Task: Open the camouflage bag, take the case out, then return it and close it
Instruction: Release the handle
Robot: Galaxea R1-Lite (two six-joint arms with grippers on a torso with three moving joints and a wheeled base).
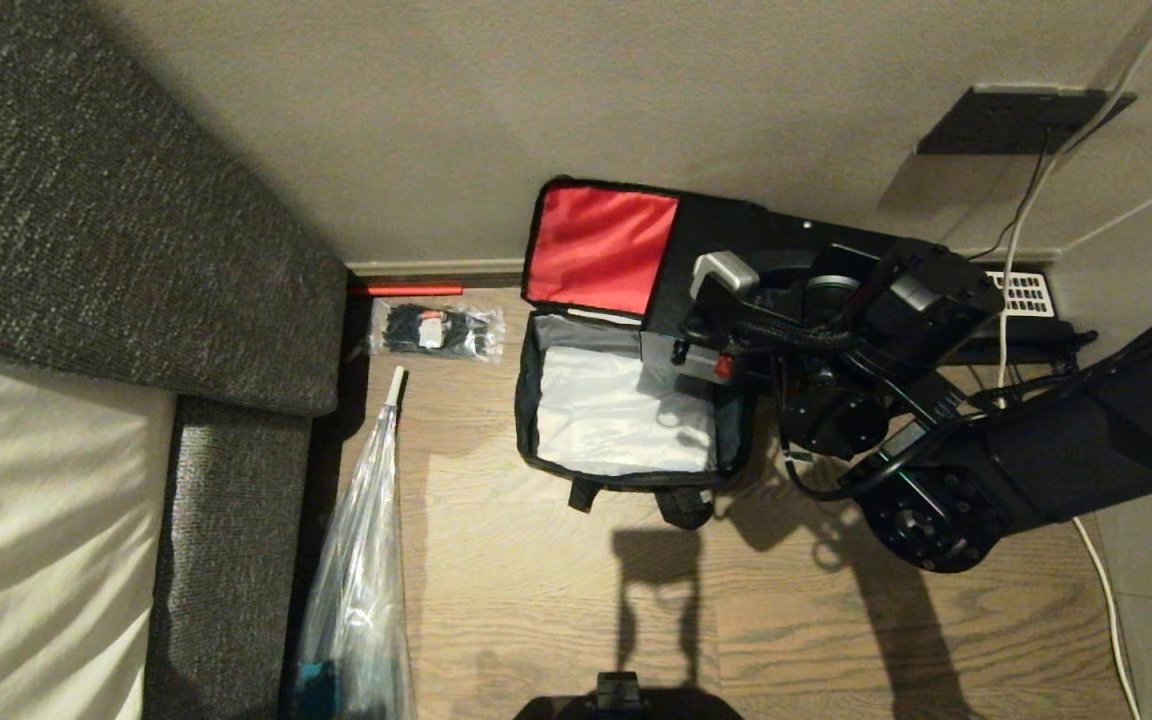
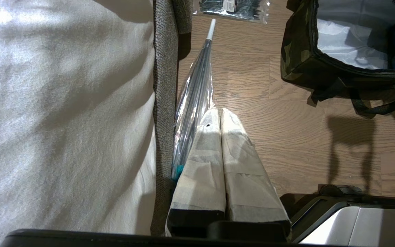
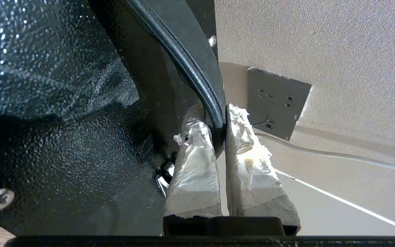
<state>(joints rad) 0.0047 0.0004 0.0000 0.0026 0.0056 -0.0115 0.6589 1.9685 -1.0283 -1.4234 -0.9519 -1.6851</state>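
Right tool [image 3: 218,120] pinches the case [image 3: 63,137] by its handle [image 3: 197,79], taped fingers [image 3: 194,161] closed narrow on the black bar. Case hangs over the right side of the bag [image 1: 626,470], partly above the opening. Bag sits open on the floor [image 1: 556,600], red lid flap [image 1: 601,245] thrown back against the wall, pale lining bare. Step looks like case out or going back in; can't tell which. Next likely needs setting it down to the right of the bag. Left tool [image 2: 219,123] parked, pressed shut, near the sofa [image 2: 165,85].
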